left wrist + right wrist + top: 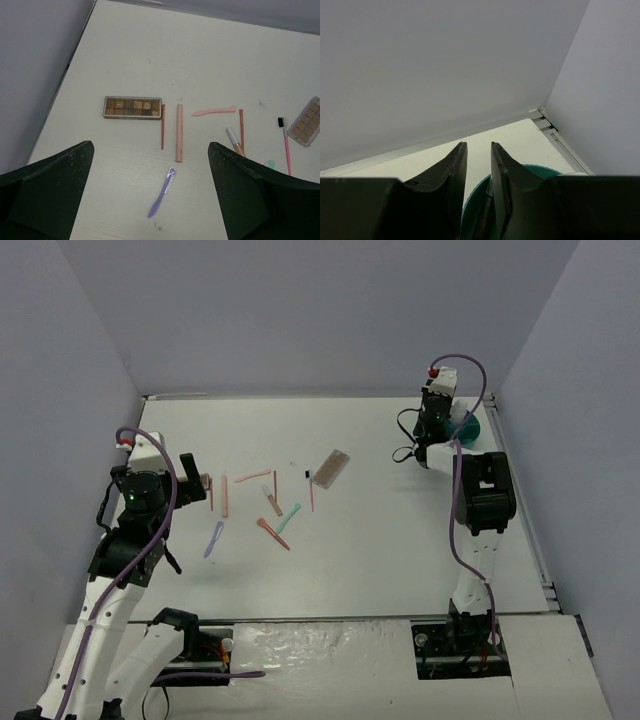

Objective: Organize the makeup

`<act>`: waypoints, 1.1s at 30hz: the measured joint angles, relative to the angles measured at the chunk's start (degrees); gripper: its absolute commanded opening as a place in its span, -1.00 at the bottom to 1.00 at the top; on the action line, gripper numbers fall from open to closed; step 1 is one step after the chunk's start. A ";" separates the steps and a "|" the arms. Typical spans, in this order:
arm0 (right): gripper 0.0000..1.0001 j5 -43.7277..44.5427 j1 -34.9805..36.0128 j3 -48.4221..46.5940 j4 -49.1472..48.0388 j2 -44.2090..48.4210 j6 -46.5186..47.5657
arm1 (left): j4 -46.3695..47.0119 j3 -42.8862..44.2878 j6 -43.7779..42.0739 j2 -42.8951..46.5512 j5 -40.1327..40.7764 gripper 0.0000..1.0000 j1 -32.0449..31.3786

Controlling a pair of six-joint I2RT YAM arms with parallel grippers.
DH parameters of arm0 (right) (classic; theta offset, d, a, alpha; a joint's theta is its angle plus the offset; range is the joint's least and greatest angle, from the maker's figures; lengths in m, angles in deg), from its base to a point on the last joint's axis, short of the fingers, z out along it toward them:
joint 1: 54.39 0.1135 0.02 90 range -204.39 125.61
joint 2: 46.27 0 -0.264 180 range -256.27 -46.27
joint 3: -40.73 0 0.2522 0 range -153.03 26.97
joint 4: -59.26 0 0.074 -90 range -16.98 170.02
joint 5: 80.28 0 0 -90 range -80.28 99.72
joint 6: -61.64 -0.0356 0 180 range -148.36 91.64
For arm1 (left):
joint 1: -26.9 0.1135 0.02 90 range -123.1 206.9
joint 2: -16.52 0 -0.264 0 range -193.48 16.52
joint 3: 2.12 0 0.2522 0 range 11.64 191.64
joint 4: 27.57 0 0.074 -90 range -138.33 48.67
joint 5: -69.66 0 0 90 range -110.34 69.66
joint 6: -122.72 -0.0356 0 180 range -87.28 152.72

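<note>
The white bench (380, 540) carries everything, and I place it all from the long peach stick (179, 132) lying lengthwise among the scattered makeup.

The round teal tub (535, 172) sits well apart from that stick, far to its right, by the far right corner. My right tool (477, 145) hangs just above the tub. Its tips are a narrow slit apart, with bare bench showing between them. Lower in the gap something brownish shows inside the tub, and I cannot tell whether the fingers touch it.

My left tool (151, 145) hovers to the left of the peach stick, spread as wide as it goes, holding nothing and touching nothing.

The dark-framed rectangular palette of brown shades (132, 107) lies left of the stick. The paler pink-brown palette (307, 122) lies well to its right. Any print on either is too small to read.

A thin red pencil (162, 127) lies just left of the stick, parallel to it, its far end at the dark palette's corner. To the stick's right come:
- a pink spatula (214, 110)
- a thin red-brown stick (241, 127)
- a white-capped tube (234, 140)
- a pink-handled brush with a black head (285, 145)

The lilac applicator (162, 192) lies just off the stick's near end. The mint applicator (292, 512) lies to its right.
</note>
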 measured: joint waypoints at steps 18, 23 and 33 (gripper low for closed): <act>0.69 -11.58 3.18 1.38 31.84 17.47 -9.59 | 0.04 -0.02 0.02 1.89 -0.58 0.94 0.00; 0.69 -17.17 11.59 0.07 43.31 23.77 -11.28 | 0.01 -0.02 0.21 1.83 -0.75 0.94 0.00; 0.49 -24.91 32.22 -0.36 57.44 23.34 -12.90 | -1.37 0.00 0.57 -2.21 -1.27 0.94 0.91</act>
